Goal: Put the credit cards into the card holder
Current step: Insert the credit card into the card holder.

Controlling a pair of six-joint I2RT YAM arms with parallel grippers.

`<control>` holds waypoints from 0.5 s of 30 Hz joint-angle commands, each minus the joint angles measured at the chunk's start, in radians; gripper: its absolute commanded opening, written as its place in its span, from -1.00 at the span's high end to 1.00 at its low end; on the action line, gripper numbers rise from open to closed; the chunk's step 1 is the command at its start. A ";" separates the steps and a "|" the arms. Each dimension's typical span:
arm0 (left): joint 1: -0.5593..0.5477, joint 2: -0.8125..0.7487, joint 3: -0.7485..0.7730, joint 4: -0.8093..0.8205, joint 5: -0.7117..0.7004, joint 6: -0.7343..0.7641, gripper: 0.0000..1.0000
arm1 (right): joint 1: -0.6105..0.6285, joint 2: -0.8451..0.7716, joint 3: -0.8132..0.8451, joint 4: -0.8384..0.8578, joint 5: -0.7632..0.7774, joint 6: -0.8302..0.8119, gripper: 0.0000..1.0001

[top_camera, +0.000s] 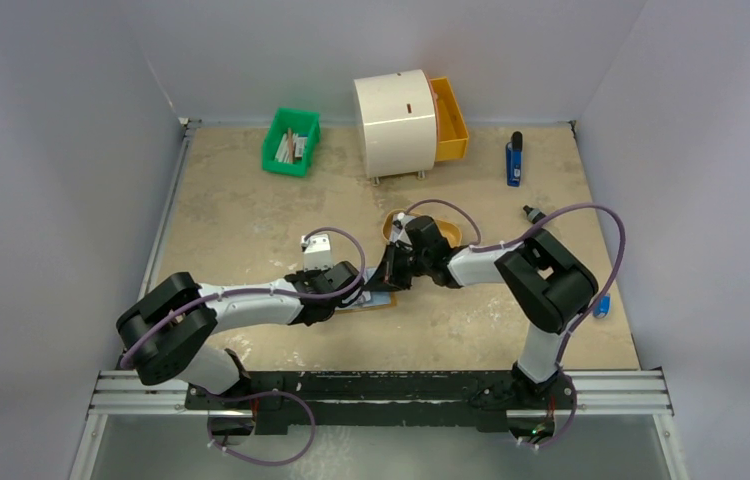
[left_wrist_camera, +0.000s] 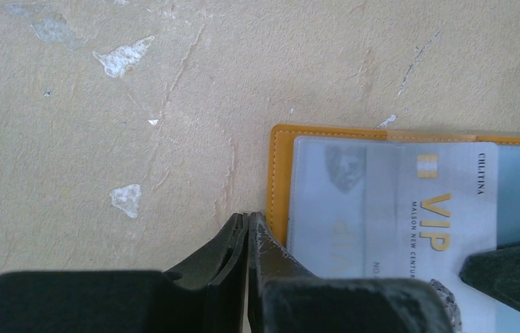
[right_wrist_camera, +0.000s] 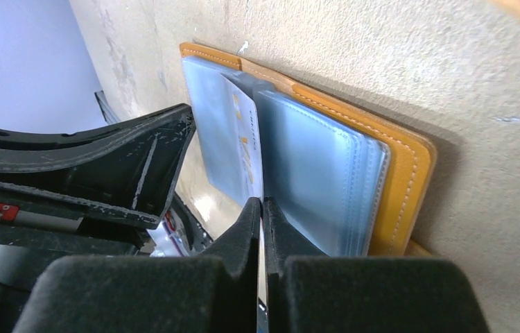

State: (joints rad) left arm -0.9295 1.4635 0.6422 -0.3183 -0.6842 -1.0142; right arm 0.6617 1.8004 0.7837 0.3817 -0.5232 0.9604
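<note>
The card holder (top_camera: 379, 299) lies open on the table, orange-tan outside (right_wrist_camera: 403, 180) with pale blue-grey sleeves inside (right_wrist_camera: 313, 166). A pale credit card (left_wrist_camera: 410, 208) with gold VIP print lies partly in a sleeve. My right gripper (right_wrist_camera: 262, 202) is shut on that card's near edge (right_wrist_camera: 247, 149); its dark finger shows at the lower right of the left wrist view (left_wrist_camera: 514, 277). My left gripper (left_wrist_camera: 248, 216) is shut with nothing between its fingers, tips down at the holder's orange left edge (left_wrist_camera: 279, 180). From above, both grippers meet over the holder, left (top_camera: 349, 288) and right (top_camera: 391, 272).
A green bin (top_camera: 291, 140) with sticks and papers stands at the back left. Behind the holder is a white drum (top_camera: 396, 122) with a long orange drawer (top_camera: 449, 118). A blue object (top_camera: 514, 160) lies at the back right. An oval orange tray (top_camera: 391, 222) shows behind the right wrist.
</note>
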 commanded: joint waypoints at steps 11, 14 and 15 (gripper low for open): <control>0.005 -0.011 -0.027 0.039 0.072 -0.050 0.96 | 0.055 0.003 0.051 -0.039 0.037 -0.018 0.91; 0.005 -0.017 -0.027 0.039 0.074 -0.050 0.96 | 0.060 0.001 0.062 -0.057 0.039 -0.024 0.55; 0.004 -0.019 -0.027 0.038 0.074 -0.053 0.96 | 0.062 0.001 0.066 -0.064 0.042 -0.027 0.46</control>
State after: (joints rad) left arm -0.9253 1.4582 0.6353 -0.3012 -0.6796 -1.0336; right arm 0.7090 1.8236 0.8101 0.3595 -0.5072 0.9550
